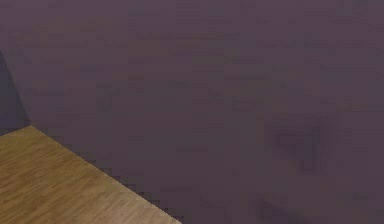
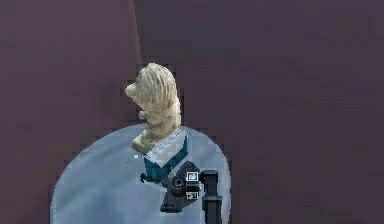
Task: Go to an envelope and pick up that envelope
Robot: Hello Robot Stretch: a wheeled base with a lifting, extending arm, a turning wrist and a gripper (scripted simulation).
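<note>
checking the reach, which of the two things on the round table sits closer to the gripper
The low teal block with a pale top, by the gripper; the tall beige statue stands farther out.

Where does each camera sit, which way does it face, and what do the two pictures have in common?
Forward view: on the robot, looking ahead and somewhat down at a dark purple wall and a wedge of wooden floor.
Arm side view: on the robot's body, looking out to the arm's side at a round pale table bearing a beige statue; the dark arm and gripper rise from the bottom edge.
Shared: the same purple wall colour fills both backgrounds.
</note>
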